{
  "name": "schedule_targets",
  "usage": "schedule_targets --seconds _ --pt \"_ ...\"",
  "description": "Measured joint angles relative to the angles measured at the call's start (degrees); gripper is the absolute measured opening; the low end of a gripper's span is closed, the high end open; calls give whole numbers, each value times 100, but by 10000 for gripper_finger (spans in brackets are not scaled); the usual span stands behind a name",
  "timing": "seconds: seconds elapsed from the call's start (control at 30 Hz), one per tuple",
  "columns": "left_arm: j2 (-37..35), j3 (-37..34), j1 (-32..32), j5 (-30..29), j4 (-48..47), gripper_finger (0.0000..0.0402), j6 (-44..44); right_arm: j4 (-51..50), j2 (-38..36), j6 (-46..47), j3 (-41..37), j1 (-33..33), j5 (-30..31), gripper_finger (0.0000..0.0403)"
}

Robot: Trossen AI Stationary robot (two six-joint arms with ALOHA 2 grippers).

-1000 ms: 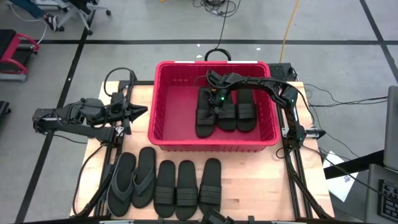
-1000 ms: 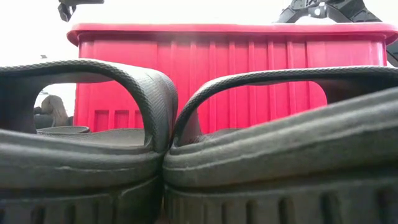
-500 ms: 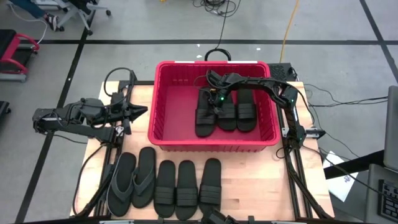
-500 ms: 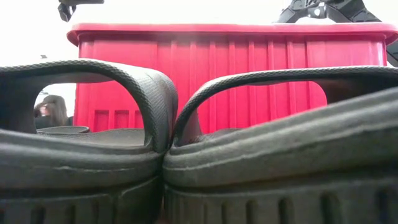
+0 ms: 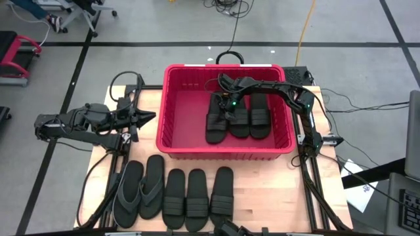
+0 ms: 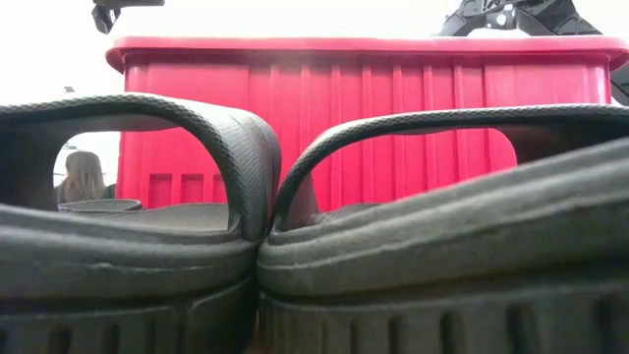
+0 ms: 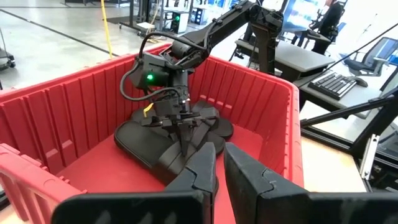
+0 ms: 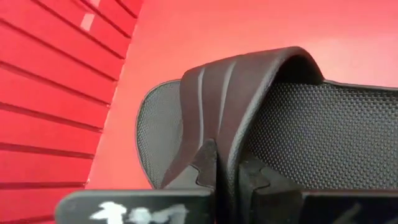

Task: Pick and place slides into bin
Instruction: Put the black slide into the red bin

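Note:
The red bin (image 5: 177, 141) stands at the table's far middle with three black slides in its right part. My right gripper (image 5: 226, 107) is down inside the bin, shut on the leftmost of these slides (image 5: 215, 124); it also shows in the left wrist view (image 7: 184, 124). My left gripper (image 5: 149, 117) hangs shut and empty over the table's left side, left of the bin, pointing at it. Three more black slides (image 5: 197, 198) and a dark grey thong pair (image 5: 140, 190) lie sole-down in a row along the table's near edge. My right gripper pinches the ribbed band strap of the leftmost slide in the bin between its two fingers, at the strap's edge (image 8: 227, 147). The fingers come from above, pointing down into the bin. The slide's sole (image 7: 146, 146) appears to lie on the bin floor, beside the middle slide.
The bin's left half (image 5: 184, 111) shows bare red floor. In the low view two slides (image 6: 147, 246) fill the foreground with the bin wall (image 6: 393, 118) behind. A person's head (image 6: 84, 177) shows far behind the table. Cables lie on the floor beyond the bin.

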Motion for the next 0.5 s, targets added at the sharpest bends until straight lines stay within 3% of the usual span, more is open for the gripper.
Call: schedule_targets --seconds 0.33,0.5 --pt "0 -1 -1 0 2 33 56 150 0 -250 0 23 429 8" --pt "0 0 1 0 2 33 37 226 1 -158 0 23 535 46"
